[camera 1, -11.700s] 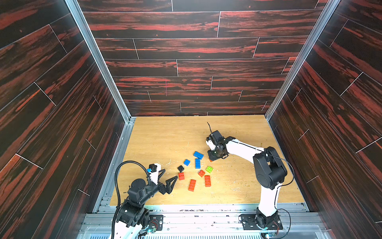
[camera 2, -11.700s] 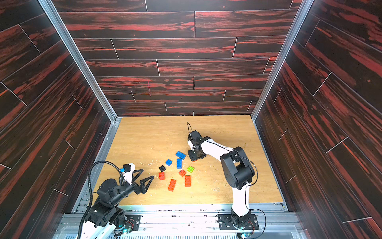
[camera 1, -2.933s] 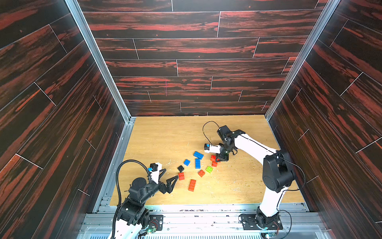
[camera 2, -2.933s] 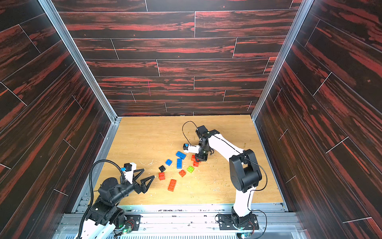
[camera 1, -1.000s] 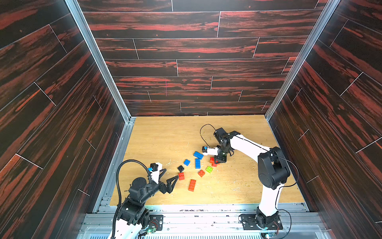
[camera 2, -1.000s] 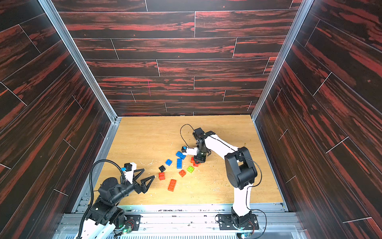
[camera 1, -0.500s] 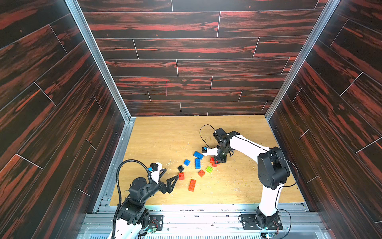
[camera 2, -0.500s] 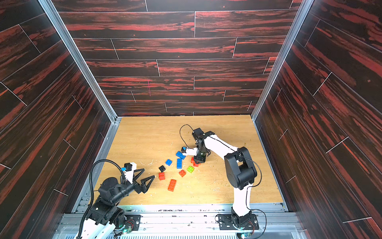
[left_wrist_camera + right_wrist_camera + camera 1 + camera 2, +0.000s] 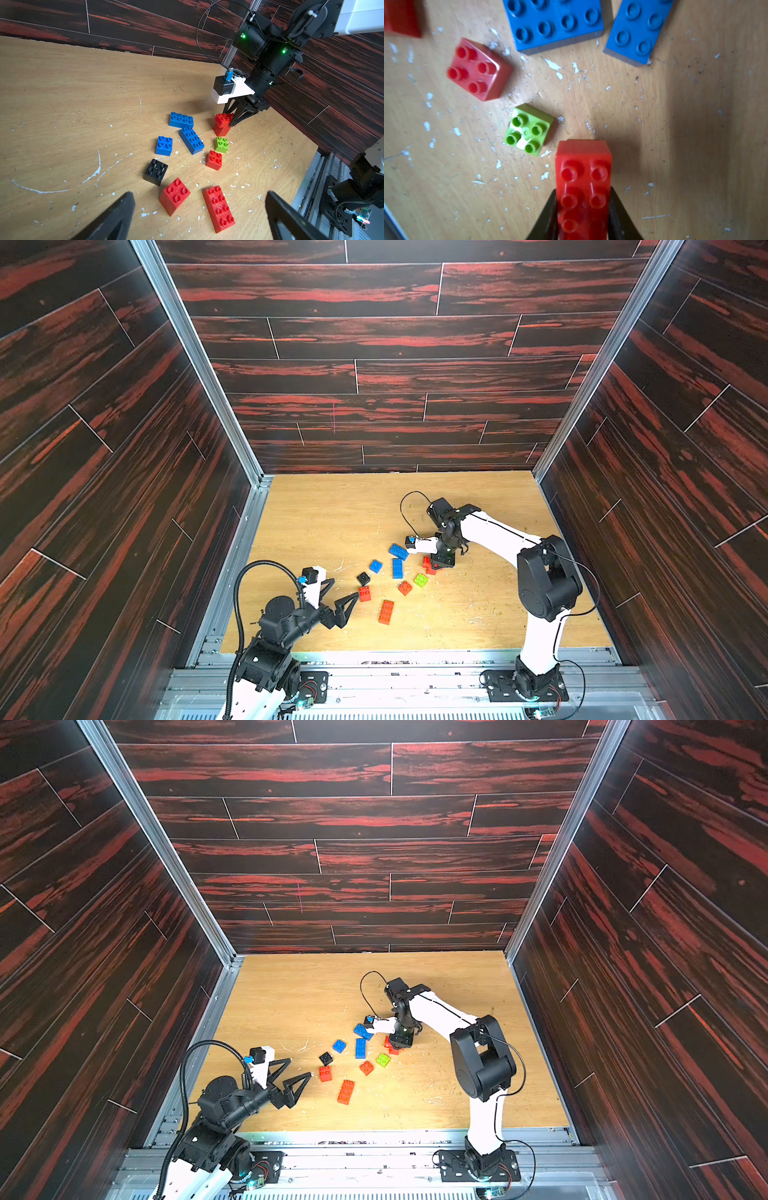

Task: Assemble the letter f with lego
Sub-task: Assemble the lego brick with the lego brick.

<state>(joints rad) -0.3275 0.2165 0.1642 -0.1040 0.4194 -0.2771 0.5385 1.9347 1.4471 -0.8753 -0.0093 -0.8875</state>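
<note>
right gripper (image 9: 583, 193) clamped on oblong red brick (image 9: 583, 166), which sits atop second red brick (image 9: 221, 131), just beside lime green brick (image 9: 528, 128). left gripper (image 9: 343, 588) spread wide, well apart from lime green brick.

My right tool (image 9: 583, 189) is clamped on the long sides of an oblong red studded plastic brick (image 9: 583, 166), studs facing the camera. I take the small lime green square plastic brick (image 9: 528, 129) as my landmark. It lies askew on the pale wooden tabletop (image 9: 675, 124), which is flecked with white chips. The held brick's free end sits just beside it, not touching. A square red plastic brick (image 9: 478, 69) lies near the green one, apart from it. Farther off, a blue oblong plastic brick (image 9: 553, 22) and a second blue brick (image 9: 638, 29) lie close together, both partly cut off.
</note>
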